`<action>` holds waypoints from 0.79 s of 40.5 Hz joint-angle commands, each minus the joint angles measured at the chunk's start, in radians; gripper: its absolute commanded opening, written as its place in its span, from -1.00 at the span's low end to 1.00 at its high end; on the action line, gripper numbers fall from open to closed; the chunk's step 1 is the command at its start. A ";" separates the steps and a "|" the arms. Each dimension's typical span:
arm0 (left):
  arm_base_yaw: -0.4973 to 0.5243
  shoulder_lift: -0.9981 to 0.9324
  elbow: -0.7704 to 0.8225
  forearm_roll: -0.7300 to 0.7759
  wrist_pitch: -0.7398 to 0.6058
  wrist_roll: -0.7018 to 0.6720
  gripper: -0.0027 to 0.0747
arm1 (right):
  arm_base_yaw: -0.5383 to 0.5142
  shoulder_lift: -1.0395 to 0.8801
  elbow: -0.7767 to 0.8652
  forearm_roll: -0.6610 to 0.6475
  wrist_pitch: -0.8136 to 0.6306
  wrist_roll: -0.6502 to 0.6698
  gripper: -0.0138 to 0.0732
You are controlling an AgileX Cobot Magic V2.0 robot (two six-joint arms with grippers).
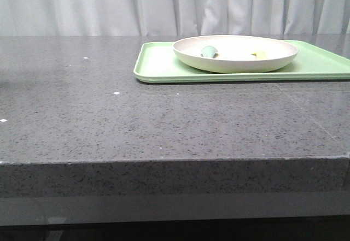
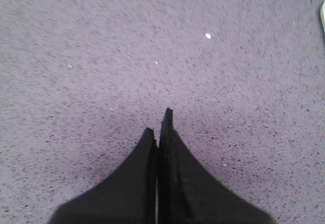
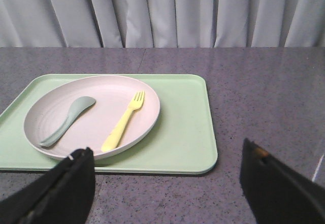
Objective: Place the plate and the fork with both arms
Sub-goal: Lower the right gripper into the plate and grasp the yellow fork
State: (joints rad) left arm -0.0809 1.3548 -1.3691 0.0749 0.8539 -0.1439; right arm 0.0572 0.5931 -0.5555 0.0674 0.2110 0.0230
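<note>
The cream-white plate (image 1: pixel 235 53) (image 3: pixel 91 115) rests on a light-green tray (image 1: pixel 158 66) (image 3: pixel 183 132) toward the back right of the table. Inside it lie the pale-yellow fork (image 3: pixel 123 121) (image 1: pixel 259 54) and a teal-green spoon (image 3: pixel 68 119) (image 1: pixel 209 51), side by side and apart. My right gripper (image 3: pixel 167 176) is open, its black fingers spread wide over the bare counter just short of the tray's near edge. My left gripper (image 2: pixel 159 122) is shut on nothing, its fingertips pressed together above the grey stone. Only a dark bit of my left gripper shows in the front view, at its left edge.
The grey speckled stone counter (image 1: pixel 136 121) runs to a front edge (image 1: pixel 164 162). A white curtain (image 1: pixel 175 6) hangs behind the table. A sliver of the tray (image 2: pixel 323 16) shows at the border of the left wrist view.
</note>
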 commanded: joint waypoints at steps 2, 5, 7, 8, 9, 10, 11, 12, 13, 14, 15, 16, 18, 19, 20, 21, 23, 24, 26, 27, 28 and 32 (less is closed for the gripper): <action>0.006 -0.183 0.164 0.001 -0.236 0.016 -0.98 | -0.003 0.006 -0.038 0.003 -0.087 -0.002 0.70; 0.006 -0.290 0.280 0.001 -0.336 0.016 -0.98 | -0.003 0.006 -0.038 0.003 -0.087 -0.002 0.70; 0.006 -0.344 0.353 0.001 -0.392 0.016 -0.98 | -0.003 0.006 -0.038 0.003 -0.087 -0.002 0.70; 0.006 -0.382 0.386 -0.001 -0.433 0.016 -0.98 | -0.003 0.009 -0.038 0.003 -0.087 -0.002 0.70; 0.006 -0.410 0.429 -0.003 -0.464 0.016 -0.98 | -0.003 0.013 -0.038 0.003 -0.088 -0.002 0.70; 0.006 -0.449 0.461 -0.003 -0.504 0.016 -0.98 | -0.003 0.016 -0.038 0.003 -0.091 -0.002 0.70; 0.006 -0.479 0.502 -0.003 -0.532 0.016 -0.98 | -0.003 0.019 -0.038 0.003 -0.093 -0.002 0.70; 0.006 -0.517 0.543 -0.003 -0.564 0.016 -0.98 | -0.003 0.025 -0.038 0.003 -0.094 -0.002 0.70; 0.006 -0.544 0.571 -0.003 -0.592 0.016 -0.98 | -0.003 0.032 -0.038 0.003 -0.098 -0.002 0.70; 0.006 -0.580 0.606 -0.003 -0.609 0.016 -0.98 | -0.003 0.041 -0.038 0.003 -0.103 -0.002 0.70; 0.006 -0.616 0.630 -0.003 -0.625 0.016 -0.98 | -0.002 0.048 -0.038 0.003 -0.107 -0.002 0.70; 0.006 -0.642 0.660 -0.003 -0.630 0.016 -0.98 | -0.002 0.058 -0.038 0.003 -0.112 -0.002 0.70; 0.006 -0.698 0.705 -0.003 -0.635 0.016 -0.98 | -0.001 0.081 -0.046 0.003 -0.117 -0.002 0.70; 0.006 -0.727 0.728 -0.003 -0.635 0.016 -0.98 | 0.001 0.092 -0.051 0.003 -0.117 -0.002 0.70; 0.006 -0.749 0.745 -0.003 -0.635 0.016 -0.98 | 0.005 0.114 -0.059 0.003 -0.117 -0.002 0.70; 0.006 -0.777 0.767 -0.003 -0.635 0.016 -0.98 | 0.010 0.128 -0.069 0.003 -0.117 -0.002 0.70; 0.006 -0.823 0.802 -0.003 -0.635 0.016 -0.98 | 0.022 0.162 -0.091 0.003 -0.109 -0.002 0.70; 0.006 -0.849 0.815 -0.003 -0.635 0.016 -0.98 | 0.029 0.184 -0.106 0.003 -0.101 -0.002 0.70; 0.006 -0.890 0.842 -0.003 -0.635 0.016 -0.98 | 0.050 0.230 -0.138 0.004 -0.079 -0.002 0.70; 0.006 -0.906 0.849 -0.003 -0.635 0.016 -0.98 | 0.063 0.259 -0.154 0.004 -0.063 -0.002 0.70; 0.006 -0.925 0.858 -0.003 -0.635 0.016 -0.98 | 0.077 0.281 -0.177 0.004 -0.048 -0.002 0.70; 0.006 -0.973 0.877 -0.003 -0.635 0.016 -0.98 | 0.121 0.411 -0.279 0.007 0.035 -0.002 0.70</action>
State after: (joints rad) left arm -0.0773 0.4072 -0.4791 0.0766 0.3103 -0.1289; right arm 0.1509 0.9282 -0.7421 0.0674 0.2578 0.0230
